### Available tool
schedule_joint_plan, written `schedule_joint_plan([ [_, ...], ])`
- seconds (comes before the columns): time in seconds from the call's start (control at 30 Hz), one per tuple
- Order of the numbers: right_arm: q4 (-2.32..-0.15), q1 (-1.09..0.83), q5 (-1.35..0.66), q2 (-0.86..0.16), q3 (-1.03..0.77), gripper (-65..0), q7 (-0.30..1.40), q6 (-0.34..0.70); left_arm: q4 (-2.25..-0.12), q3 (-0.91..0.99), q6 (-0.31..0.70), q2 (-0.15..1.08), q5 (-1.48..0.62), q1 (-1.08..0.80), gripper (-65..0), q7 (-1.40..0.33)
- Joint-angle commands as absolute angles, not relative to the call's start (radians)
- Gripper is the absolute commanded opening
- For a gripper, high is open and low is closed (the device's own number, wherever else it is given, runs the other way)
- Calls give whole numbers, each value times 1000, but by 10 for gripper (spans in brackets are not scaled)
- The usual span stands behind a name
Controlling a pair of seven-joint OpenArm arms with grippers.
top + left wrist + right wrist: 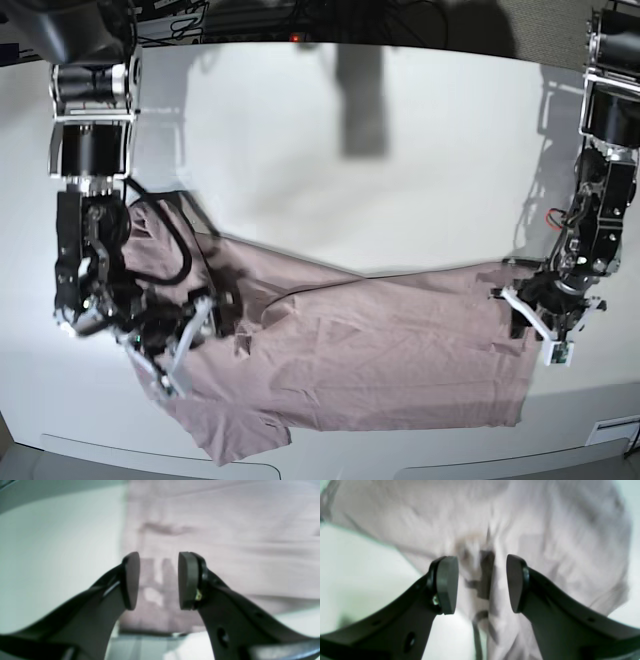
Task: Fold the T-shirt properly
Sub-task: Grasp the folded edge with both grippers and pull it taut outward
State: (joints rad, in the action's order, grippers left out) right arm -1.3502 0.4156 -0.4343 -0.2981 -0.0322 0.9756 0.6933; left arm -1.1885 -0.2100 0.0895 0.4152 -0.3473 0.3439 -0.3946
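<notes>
Pink T-shirt (380, 350) spread crosswise on the white bench (330, 150), wrinkled, one sleeve bunched toward the near edge. Left hand (158, 580) part open, hovering over the cloth's edge near the hem, nothing between the pads. Right hand (482, 583) likewise part open, poised above a rumpled ridge at the collar end. Likely trouble: closing on a single layer, or on a crease rather than the true corner, dragging the fabric askew. Uneven lifting by the two sides probably skewing the fold. Thin cotton liable to slip free.
</notes>
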Motion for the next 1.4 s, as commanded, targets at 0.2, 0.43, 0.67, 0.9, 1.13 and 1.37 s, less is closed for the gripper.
schedule_joint_plan([
  [0.2, -1365, 226, -447, -308, -213, -336, 893, 698, -1158, -204, 106, 382, -368, 360, -411, -346],
  [0.43, -1363, 146, -449, -305, -254, -336, 847, 698, -999, -204, 147, 284, -261, 360, -411, -241],
  [0.67, -1335, 153, -418, -297, -254, -336, 790, 698, -966, -204, 147, 286, -261, 360, -411, -227],
  [0.9, -1330, 153, -232, -315, -254, -336, 725, 660, -966, -204, 147, 285, -262, 360, -411, -229],
  [1.13, -1258, 155, -222, -346, -254, -336, 704, 620, -966, -204, 148, 286, -262, 360, -411, -226],
  [1.37, -1265, 171, -453, -346, -254, -336, 733, 698, -963, -204, 169, 286, -262, 366, -412, -200],
])
